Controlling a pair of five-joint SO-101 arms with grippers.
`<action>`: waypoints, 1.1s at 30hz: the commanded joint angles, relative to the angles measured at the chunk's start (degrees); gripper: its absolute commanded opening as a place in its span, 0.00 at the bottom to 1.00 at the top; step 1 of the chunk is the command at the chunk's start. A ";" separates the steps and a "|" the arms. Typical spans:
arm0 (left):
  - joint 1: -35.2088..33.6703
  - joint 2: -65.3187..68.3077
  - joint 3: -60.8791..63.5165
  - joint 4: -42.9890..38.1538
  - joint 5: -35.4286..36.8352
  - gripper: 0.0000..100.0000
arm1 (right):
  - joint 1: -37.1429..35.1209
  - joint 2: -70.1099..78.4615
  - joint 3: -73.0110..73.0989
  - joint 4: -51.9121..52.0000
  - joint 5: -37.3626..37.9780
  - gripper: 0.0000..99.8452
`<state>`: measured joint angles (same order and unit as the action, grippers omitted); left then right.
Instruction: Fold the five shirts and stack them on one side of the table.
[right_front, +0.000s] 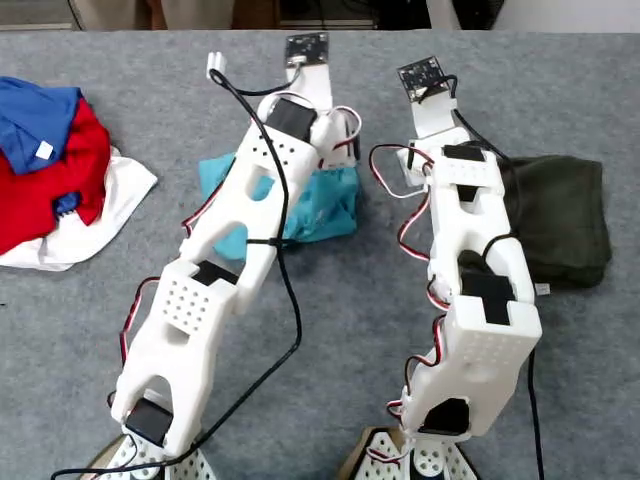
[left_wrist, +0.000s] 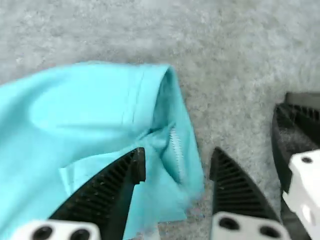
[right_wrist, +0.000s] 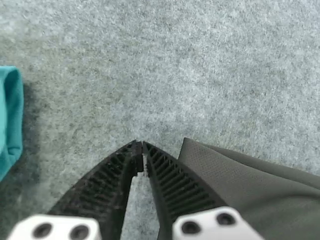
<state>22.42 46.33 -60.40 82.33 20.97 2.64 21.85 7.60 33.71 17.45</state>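
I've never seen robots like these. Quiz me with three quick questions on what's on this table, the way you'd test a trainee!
1. Multiple choice: the left gripper stands open over which item?
A) the crumpled turquoise cotton shirt
B) a yellow wool sock
C) a striped paper towel
2. True or false: the right gripper is clamped on the folded dark green fabric shirt.
3. Fill in: the loose heap of shirts on the grey felt table shows ___ colours.

Key:
1. A.
2. False: it is shut on nothing, beside that shirt.
3. Three: red, blue, white.
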 joint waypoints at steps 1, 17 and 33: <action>-3.60 -1.36 -7.56 3.69 1.58 0.23 | 1.10 -2.33 -0.48 -1.14 -0.62 0.00; -38.07 -0.66 -6.77 17.49 -1.32 0.02 | -16.57 -4.62 -20.97 28.57 5.80 0.00; -43.69 -0.84 26.20 -3.60 -8.18 0.02 | -32.48 37.23 -80.66 58.55 8.09 0.00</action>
<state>-19.96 46.59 -37.01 84.00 14.29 -27.96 54.11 -59.03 87.96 25.01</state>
